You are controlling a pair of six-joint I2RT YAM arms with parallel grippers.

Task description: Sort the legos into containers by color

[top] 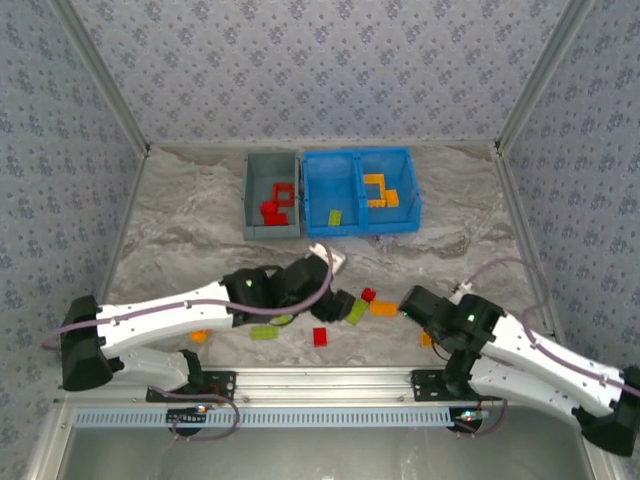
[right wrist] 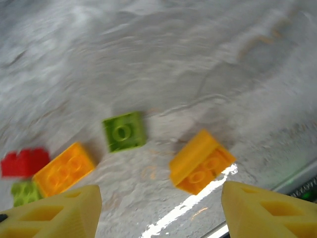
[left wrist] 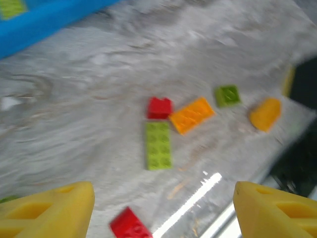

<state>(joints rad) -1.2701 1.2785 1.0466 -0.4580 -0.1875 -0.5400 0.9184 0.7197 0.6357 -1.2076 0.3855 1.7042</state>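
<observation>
Loose legos lie along the table's near side: a red one (top: 368,295), an orange one (top: 383,308), a green one (top: 356,311) and another red one (top: 320,336). My left gripper (top: 335,305) hovers over them, open. Its wrist view shows a long green brick (left wrist: 158,145), a red brick (left wrist: 159,107), an orange brick (left wrist: 191,115) and a second red brick (left wrist: 130,225) low between the yellow fingers (left wrist: 59,210). My right gripper (top: 412,300) is open above an orange brick (right wrist: 202,161) and a small green brick (right wrist: 124,131). The grey container (top: 250,195) holds red pieces. The blue containers (top: 358,190) hold green and orange pieces.
More legos sit near the front rail: a green one (top: 265,333), an orange one (top: 199,336) and an orange one (top: 427,339) beside the right arm. The metal rail (top: 320,378) borders the table's near edge. Patterned walls enclose the other three sides.
</observation>
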